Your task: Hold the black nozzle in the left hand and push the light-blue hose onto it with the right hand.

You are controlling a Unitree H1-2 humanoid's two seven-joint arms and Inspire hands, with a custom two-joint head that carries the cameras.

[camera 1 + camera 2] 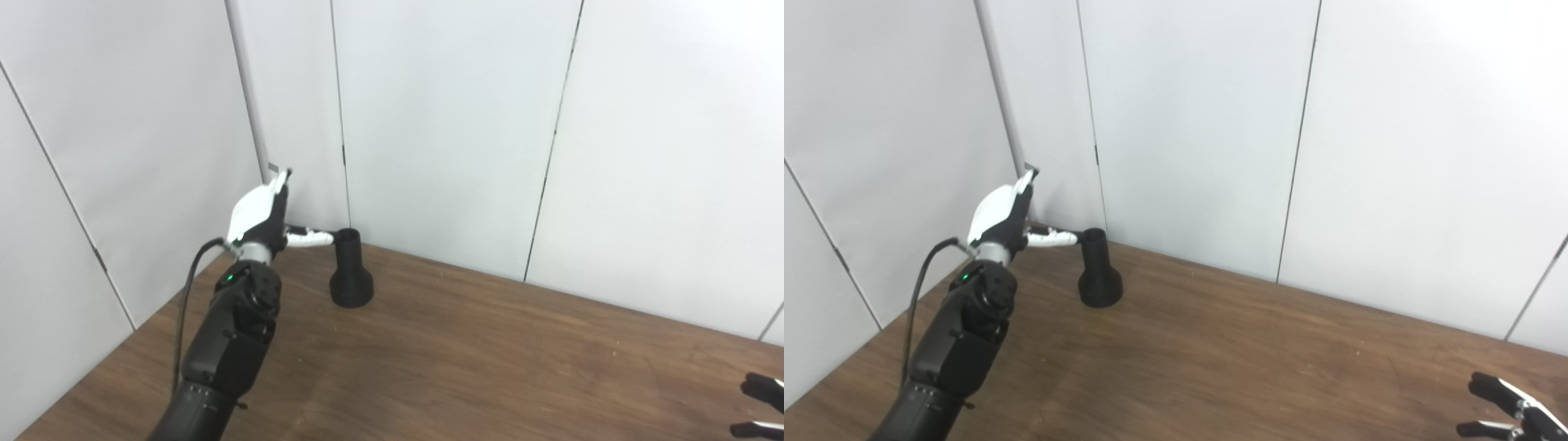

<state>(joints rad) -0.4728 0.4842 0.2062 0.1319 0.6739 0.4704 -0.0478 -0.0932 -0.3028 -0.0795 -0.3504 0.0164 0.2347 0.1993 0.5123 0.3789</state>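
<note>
The black nozzle [351, 269] stands upright on the wooden table [490, 355], wide base down, near the back left corner. My left hand [260, 214] is open just left of it, fingers raised and apart, thumb reaching toward the nozzle's narrow top without closing on it. At the bottom right edge, only the fingertips of my right hand [1510, 407] show, spread apart and holding nothing. No light-blue hose appears in either view.
White wall panels [429, 122] close in the table at the back and on the left, right behind the nozzle. A black cable [187, 294] loops along my left forearm.
</note>
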